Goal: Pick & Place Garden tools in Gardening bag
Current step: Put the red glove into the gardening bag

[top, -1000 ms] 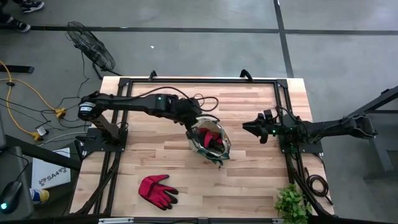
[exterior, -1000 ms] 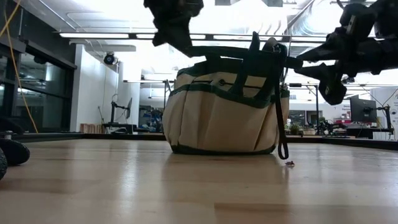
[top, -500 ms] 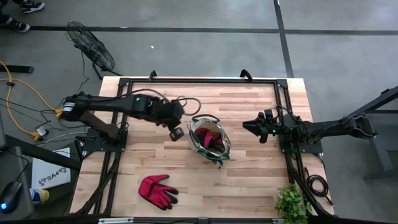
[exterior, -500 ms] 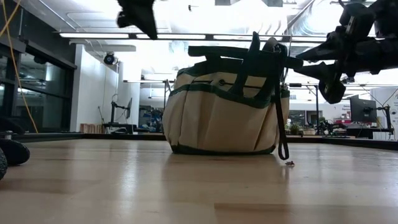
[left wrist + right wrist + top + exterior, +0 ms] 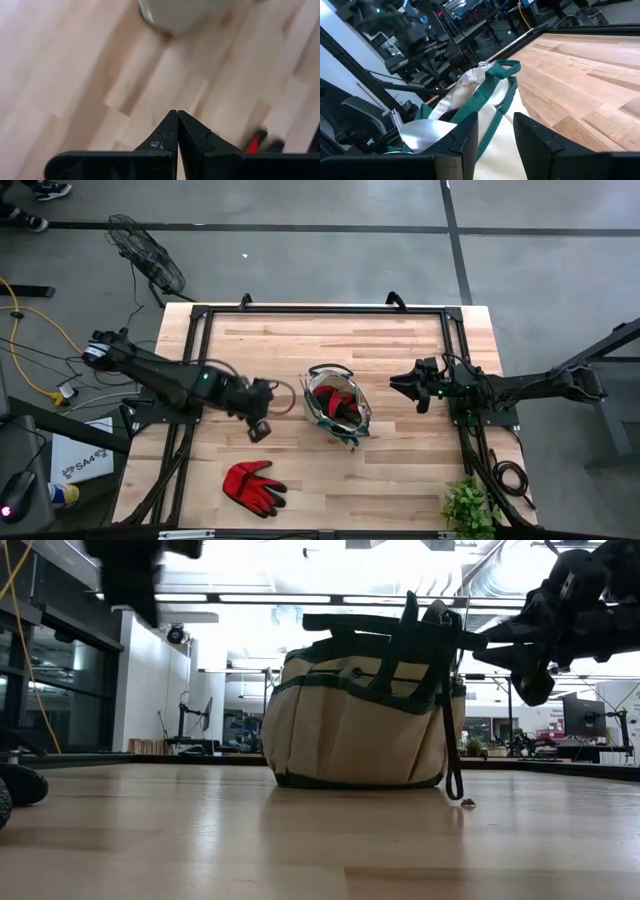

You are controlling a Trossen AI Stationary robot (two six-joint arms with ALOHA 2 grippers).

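Bag [image 5: 337, 403] stands mid-surface [image 5: 400, 470] with a red glove [image 5: 252, 486] lying well apart; left gripper [image 5: 259, 429] closed and empty between them, right gripper [image 5: 398, 385] part-open beside the bag.

Two dark jointed arms, green indicator lights, black wedge-shaped pincer fingers [image 5: 170, 137].

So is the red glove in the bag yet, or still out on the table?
Out. The red glove lies flat on the table, apart from the gardening bag.
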